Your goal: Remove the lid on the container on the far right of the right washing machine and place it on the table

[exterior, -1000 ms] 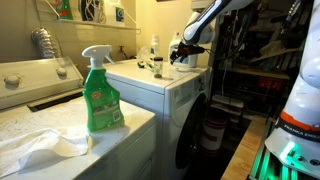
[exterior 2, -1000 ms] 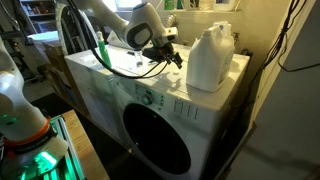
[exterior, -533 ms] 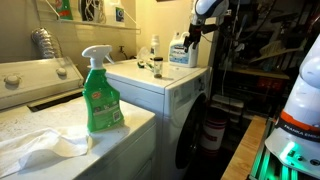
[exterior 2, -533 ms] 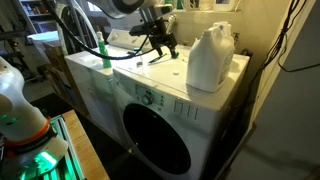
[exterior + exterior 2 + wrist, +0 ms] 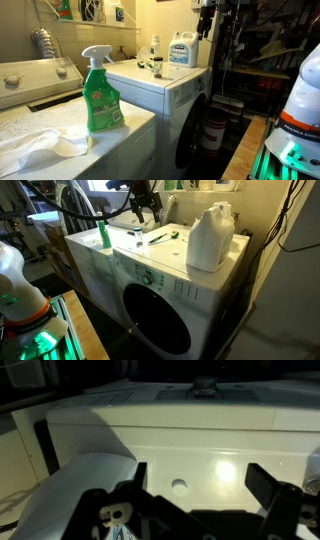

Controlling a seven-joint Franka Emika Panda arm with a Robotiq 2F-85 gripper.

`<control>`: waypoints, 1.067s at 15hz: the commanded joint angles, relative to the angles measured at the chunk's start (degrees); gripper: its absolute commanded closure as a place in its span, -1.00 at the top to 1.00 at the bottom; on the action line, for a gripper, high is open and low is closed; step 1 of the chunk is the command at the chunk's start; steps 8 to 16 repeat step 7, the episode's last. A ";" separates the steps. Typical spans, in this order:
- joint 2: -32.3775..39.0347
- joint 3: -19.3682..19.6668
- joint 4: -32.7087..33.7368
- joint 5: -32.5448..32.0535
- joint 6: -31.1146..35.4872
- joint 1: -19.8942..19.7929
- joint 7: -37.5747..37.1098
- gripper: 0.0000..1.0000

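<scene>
Container [image 5: 210,240] whitish translucent, boxy; small round lid [image 5: 223,207] atop; pincer [image 5: 200,485] spread.

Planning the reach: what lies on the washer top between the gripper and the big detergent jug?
In an exterior view a slim green item lies flat on the washer top, between the hovering gripper and the jug.

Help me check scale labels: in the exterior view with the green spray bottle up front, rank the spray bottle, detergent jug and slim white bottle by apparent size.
Largest: green spray bottle, though it stands nearest the camera, so its true rank is unsure.
Next: detergent jug.
Smallest: slim white bottle.
</scene>
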State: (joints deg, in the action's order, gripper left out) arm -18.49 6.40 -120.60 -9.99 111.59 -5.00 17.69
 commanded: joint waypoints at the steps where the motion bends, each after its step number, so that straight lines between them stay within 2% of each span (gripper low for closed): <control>1: -2.94 1.66 -0.53 2.05 -2.99 1.12 5.38 1.00; 2: -1.29 0.63 0.34 0.36 -1.75 0.59 2.06 1.00; 16: -2.01 0.96 0.32 1.00 -1.95 0.75 3.93 1.00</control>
